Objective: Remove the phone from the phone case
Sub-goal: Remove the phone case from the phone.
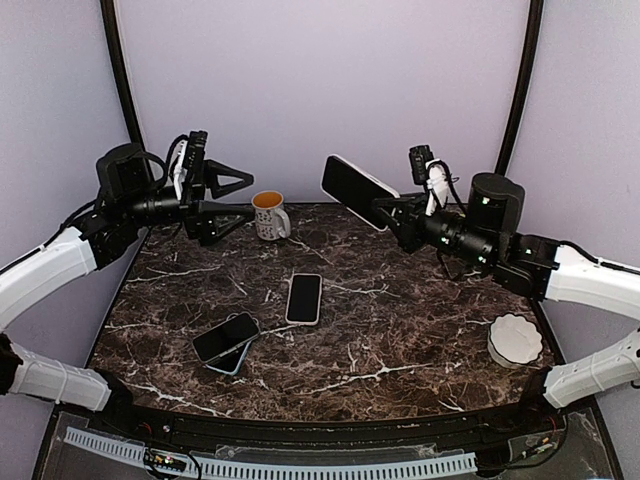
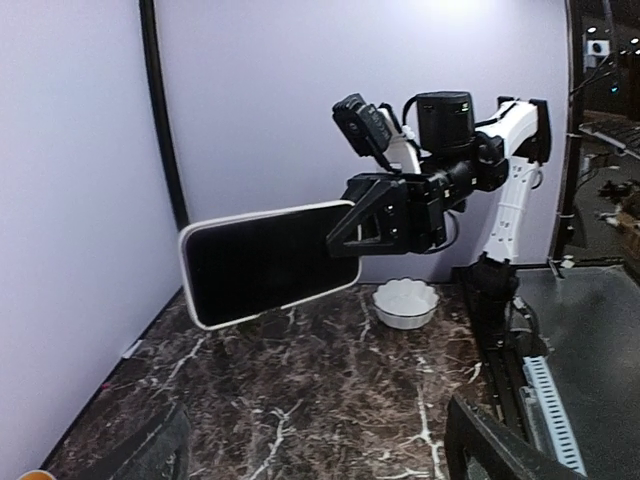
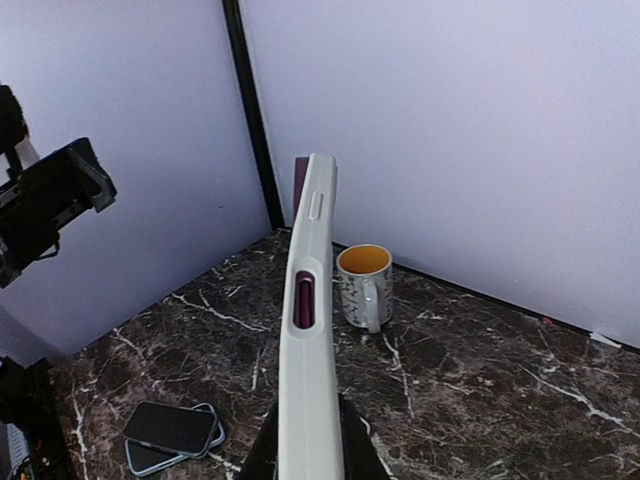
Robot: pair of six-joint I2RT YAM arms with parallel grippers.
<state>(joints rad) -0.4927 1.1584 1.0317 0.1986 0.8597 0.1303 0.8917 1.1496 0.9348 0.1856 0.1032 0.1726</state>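
Note:
My right gripper [image 1: 388, 212] is shut on the end of a phone in a white case [image 1: 355, 190] and holds it in the air above the back of the table, screen facing left. In the right wrist view the case [image 3: 310, 300] stands edge-on between my fingers, and a purple phone shows through its side cut-out. The left wrist view shows its dark screen [image 2: 265, 260] held by the right gripper [image 2: 385, 215]. My left gripper [image 1: 235, 200] is open and empty, raised at the back left and pointing at the held phone, well apart from it.
A mug [image 1: 268, 214] with a yellow inside stands at the back, under the gap between the grippers. Another cased phone [image 1: 304, 298] lies mid-table. Two stacked phones [image 1: 228, 340] lie front left. A white bowl [image 1: 515, 338] sits at the right edge.

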